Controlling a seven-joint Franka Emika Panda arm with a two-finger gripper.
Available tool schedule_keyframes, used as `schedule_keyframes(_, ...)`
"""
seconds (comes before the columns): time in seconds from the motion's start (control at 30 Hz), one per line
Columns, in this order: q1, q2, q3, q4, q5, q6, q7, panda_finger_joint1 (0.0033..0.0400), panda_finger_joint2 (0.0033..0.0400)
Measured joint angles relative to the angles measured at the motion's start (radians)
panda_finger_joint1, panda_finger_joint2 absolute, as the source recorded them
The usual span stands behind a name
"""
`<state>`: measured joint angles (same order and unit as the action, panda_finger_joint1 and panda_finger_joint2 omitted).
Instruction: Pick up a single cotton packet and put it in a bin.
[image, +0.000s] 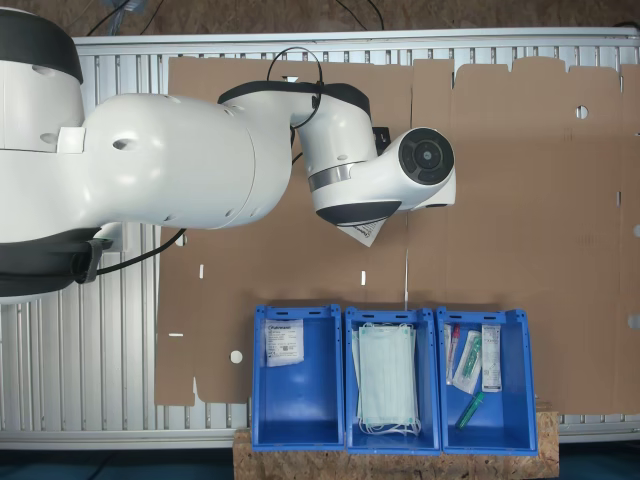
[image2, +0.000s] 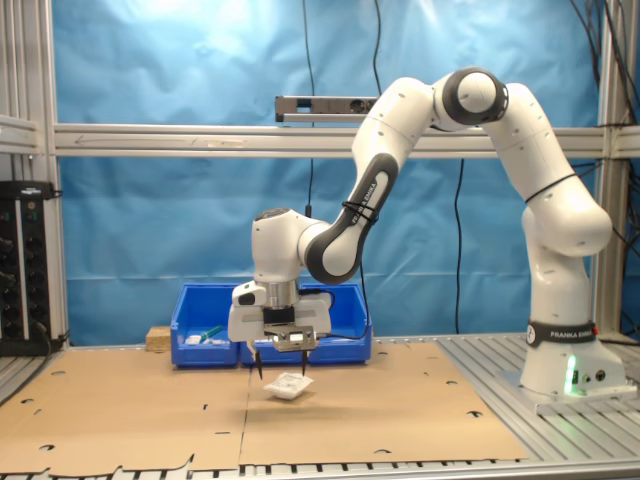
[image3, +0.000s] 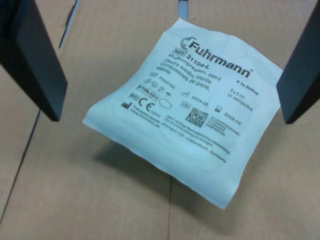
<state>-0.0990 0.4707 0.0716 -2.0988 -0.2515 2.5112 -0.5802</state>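
Note:
A small white cotton packet (image3: 185, 110) with fine dark print is in the air above the brown cardboard. In the second exterior view the cotton packet (image2: 288, 386) sits just under my gripper (image2: 281, 372), which is open. In the wrist view the gripper (image3: 170, 65) has its dark fingers (image3: 35, 55) standing apart on either side of the packet, not touching it. A corner of the packet (image: 366, 235) pokes out from under the arm's wrist. The blue bin (image: 297, 438) at the first exterior view's left of the row holds another white packet (image: 283, 342).
Two more blue bins stand beside it: the middle one (image: 392, 446) holds pale green masks (image: 388, 378), the last (image: 487, 447) tubes and narrow packets. In the second exterior view the bins (image2: 210, 320) sit behind the gripper. Cardboard sheets (image: 520, 200) cover the table.

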Motion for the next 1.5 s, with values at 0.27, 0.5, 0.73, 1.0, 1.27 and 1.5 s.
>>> schedule_keyframes(0.27, -0.022, 0.005, -0.006, -0.013, -0.003, 0.022, 0.000, 0.0400, 0.0400)
schedule_keyframes(0.5, -0.034, 0.007, -0.011, -0.025, -0.006, 0.038, 0.000, 0.0400, 0.0400)
schedule_keyframes(0.73, -0.044, 0.015, -0.013, -0.040, -0.007, 0.056, 0.000, 0.0400, 0.0400)
schedule_keyframes(1.0, -0.045, 0.039, -0.013, -0.040, -0.008, 0.088, 0.000, 0.0400, 0.0400)
schedule_keyframes(1.27, -0.045, 0.063, -0.013, -0.040, -0.008, 0.108, 0.000, 0.0400, 0.0400)
schedule_keyframes(1.5, -0.045, 0.074, -0.013, -0.040, -0.008, 0.119, 0.000, 0.0400, 0.0400)
